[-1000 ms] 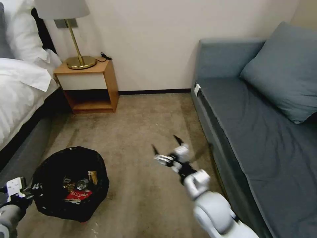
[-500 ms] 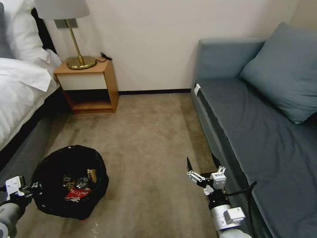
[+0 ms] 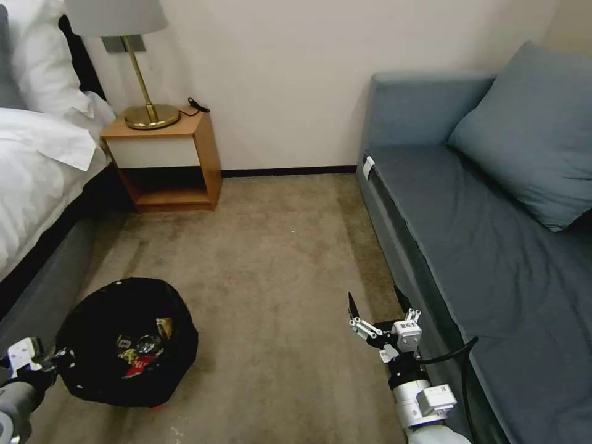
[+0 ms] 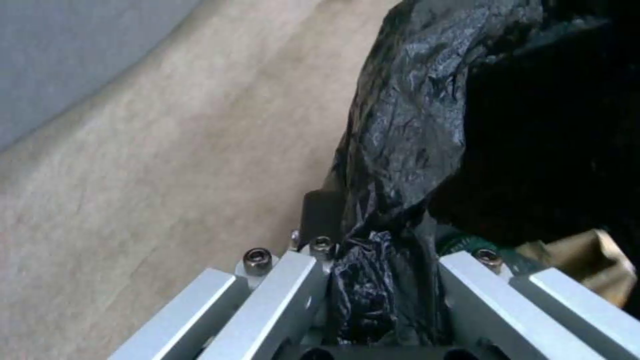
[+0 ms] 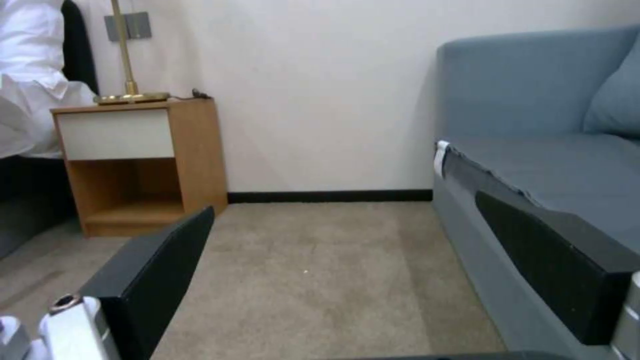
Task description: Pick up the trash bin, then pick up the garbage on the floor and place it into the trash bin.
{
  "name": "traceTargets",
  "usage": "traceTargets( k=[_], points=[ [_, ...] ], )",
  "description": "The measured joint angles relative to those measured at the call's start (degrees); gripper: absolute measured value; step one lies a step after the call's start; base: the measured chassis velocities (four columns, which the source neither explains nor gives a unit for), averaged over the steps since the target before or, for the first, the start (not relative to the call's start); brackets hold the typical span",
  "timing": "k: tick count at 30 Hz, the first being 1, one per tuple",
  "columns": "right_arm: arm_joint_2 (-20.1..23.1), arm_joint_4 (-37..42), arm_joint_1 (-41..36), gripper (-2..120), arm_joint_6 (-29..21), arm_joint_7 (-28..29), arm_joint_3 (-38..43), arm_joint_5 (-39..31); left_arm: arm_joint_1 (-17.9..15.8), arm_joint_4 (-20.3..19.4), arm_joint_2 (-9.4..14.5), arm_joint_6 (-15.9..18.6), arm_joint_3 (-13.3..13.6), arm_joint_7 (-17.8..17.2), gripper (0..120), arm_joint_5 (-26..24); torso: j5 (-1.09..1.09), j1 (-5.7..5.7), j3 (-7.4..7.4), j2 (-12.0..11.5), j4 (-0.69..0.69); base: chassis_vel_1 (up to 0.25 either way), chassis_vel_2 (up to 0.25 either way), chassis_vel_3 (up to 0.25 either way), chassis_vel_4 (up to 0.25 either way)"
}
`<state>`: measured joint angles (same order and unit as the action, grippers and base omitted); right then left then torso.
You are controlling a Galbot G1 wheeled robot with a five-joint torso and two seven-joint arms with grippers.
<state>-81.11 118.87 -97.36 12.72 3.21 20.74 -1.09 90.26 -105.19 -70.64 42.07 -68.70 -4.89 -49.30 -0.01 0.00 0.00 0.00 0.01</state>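
Carpeted floor [image 3: 271, 259] bears one trash bin [image 3: 123, 345], left claw [image 4: 373, 280] clamping it.

Head view is taken from high up, angled forward and down over the floor [image 3: 271, 259]; nightstand [image 3: 165, 159] at 11 o'clock, sofa [image 3: 493, 246] at 2 o'clock. Left wrist view is shot very close, pressed against the trash bin [image 4: 427, 140] liner, carpet alongside. Right wrist view is set at about nightstand-top height, faced horizontally toward the far wall [image 5: 320, 90]. Nightstand, sofa and carpet are shared by head and right wrist views; bin and carpet by head and left wrist views.
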Motion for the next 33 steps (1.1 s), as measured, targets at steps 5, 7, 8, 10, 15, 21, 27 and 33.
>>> traceTargets(
  k=[5,7,8,10,15,21,27,33],
  points=[
    [0.02,-0.03,0.06,100,-0.07,0.0,-0.08,-0.05,-1.28,2.85,0.05,-0.24,0.81,-0.51,2,0.0,0.0,0.0,0.0,0.0,0.0,0.0,0.0,0.0,0.0],
    [0.02,-0.03,0.09,100,-0.09,0.0,-0.1,-0.06,-1.55,3.33,0.05,-0.3,0.81,-0.72,2,-0.06,0.02,0.0,0.0,0.0,-0.01,0.0,0.0,0.0,0.0],
    [0.02,-0.03,0.09,100,-0.09,0.0,-0.1,-0.06,-1.55,3.33,0.05,-0.3,0.81,-0.72,2,-0.06,0.02,0.0,0.0,0.0,-0.01,0.0,0.0,0.0,0.0],
    [0.03,-0.04,0.11,100,-0.11,0.0,-0.11,-0.07,-1.56,3.5,0.05,-0.33,0.67,-0.93,3,-0.2,0.02,0.0,0.0,0.0,0.0,0.0,0.0,0.0,0.0],
    [0.04,-0.06,0.13,100,-0.15,0.0,-0.14,-0.09,-1.33,3.27,0.04,-0.47,-0.13,-1.21,19,-0.08,0.02,0.01,0.0,0.0,-0.01,0.0,0.0,0.0,0.0],
    [0.04,-0.06,0.15,100,-0.19,0.02,-0.17,-0.12,0.46,0.98,-0.23,-2.63,-1.19,-1.21,43,2.96,0.01,0.0,0.0,0.0,-0.01,0.0,0.0,0.0,0.0],
    [0.05,-0.06,0.15,100,-0.2,0.03,-0.18,-0.12,2.68,-3.25,-1.22,-6.23,-1.78,0.15,62,4.68,0.02,0.0,0.0,0.0,0.0,0.0,0.0,0.0,0.0],
    [0.05,-0.06,0.17,100,-0.21,0.05,-0.21,-0.12,5.91,-8.35,-2.66,-23.74,1.46,6.45,84,10.45,0.03,0.0,0.0,0.0,-0.01,0.0,0.0,0.0,0.0]
  ],
)
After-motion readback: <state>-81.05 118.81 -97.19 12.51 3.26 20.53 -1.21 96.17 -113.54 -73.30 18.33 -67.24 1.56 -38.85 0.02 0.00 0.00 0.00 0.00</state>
